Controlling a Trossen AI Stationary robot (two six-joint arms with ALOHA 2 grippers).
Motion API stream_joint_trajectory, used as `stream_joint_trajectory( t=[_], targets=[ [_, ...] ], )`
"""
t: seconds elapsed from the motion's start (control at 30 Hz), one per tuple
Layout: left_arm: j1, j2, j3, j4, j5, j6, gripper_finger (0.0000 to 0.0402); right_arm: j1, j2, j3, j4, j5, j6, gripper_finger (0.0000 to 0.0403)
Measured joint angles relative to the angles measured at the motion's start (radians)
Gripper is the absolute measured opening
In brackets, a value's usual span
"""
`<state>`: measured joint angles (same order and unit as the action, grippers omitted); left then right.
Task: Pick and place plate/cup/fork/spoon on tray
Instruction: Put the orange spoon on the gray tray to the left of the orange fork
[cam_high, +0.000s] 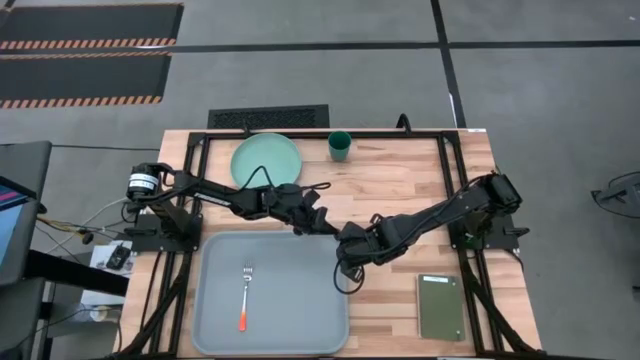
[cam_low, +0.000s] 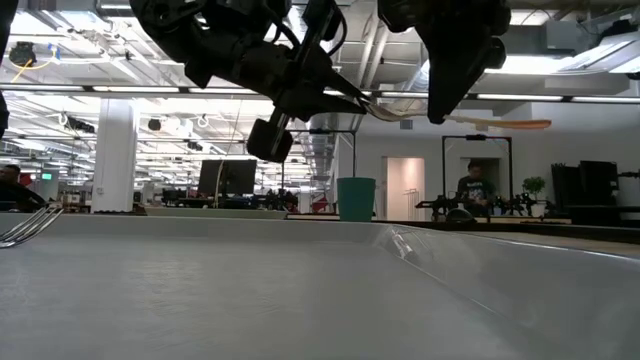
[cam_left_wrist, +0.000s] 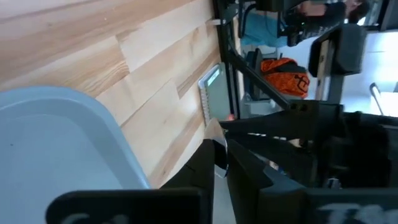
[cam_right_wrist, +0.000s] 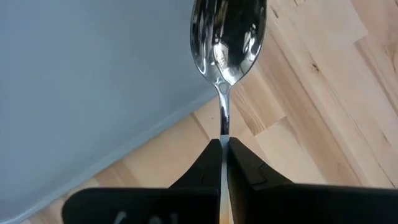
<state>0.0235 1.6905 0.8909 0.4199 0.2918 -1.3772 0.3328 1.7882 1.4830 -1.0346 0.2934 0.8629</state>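
From above, my right pincer (cam_high: 350, 262) hangs at the tray's (cam_high: 215, 330) right rim, the left pincer (cam_high: 322, 222) close by; the fork (cam_high: 245, 297) already lies inside.

Low down, the spoon (cam_low: 470, 122) rides high above the tray.

My right wrist shows my fingers (cam_right_wrist: 205, 163) clamped on the spoon's neck, bowl over the rim. I should carry it further in, beside the fork, lower, then let go.

Both arms were matte black, jointed, trailing thin black cables; a silver motor cap (cam_high: 142, 182) capped the left base
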Motion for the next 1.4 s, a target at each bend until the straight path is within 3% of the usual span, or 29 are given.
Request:
stream_joint_trajectory(
  t=[0.2, 0.67, 0.83, 0.97, 1.03, 1.1, 1.3, 1.4],
  targets=[
    [0.0, 0.0, 0.0, -0.027, 0.004, 0.03, 0.0002, 0.0, 0.0, 0.0, 0.001, -0.001, 0.051, 0.0049],
    [0.011, -0.002, 0.003, -0.091, 0.038, 0.13, 0.0001, 0.038, -0.09, -0.001, 0.055, -0.071, 0.091, 0.0237],
    [0.029, -0.002, 0.003, -0.172, 0.026, 0.208, 0.0001, 0.078, -0.17, 0.0, 0.09, -0.081, 0.104, 0.025],
    [0.04, -0.03, 0.002, -0.248, 0.174, 0.379, 0.0, 0.142, -0.219, 0.0, 0.064, -0.086, 0.153, 0.0249],
    [0.035, -0.082, 0.002, -0.381, 0.261, 0.468, 0.0, 0.18, -0.235, 0.0, 0.044, -0.085, 0.185, 0.0249],
    [0.023, -0.151, 0.002, -0.565, 0.278, 0.558, 0.0, 0.214, -0.241, 0.0, 0.013, -0.067, 0.224, 0.0249],
    [-0.041, -0.407, 0.001, -1.138, 0.12, 0.76, 0.0, 0.291, -0.227, -0.003, -0.062, 0.003, 0.336, 0.0249],
    [-0.136, -0.514, 0.001, -1.28, 0.053, 0.766, 0.0, 0.303, -0.222, -0.022, -0.03, 0.011, 0.352, 0.0249]
  ],
)
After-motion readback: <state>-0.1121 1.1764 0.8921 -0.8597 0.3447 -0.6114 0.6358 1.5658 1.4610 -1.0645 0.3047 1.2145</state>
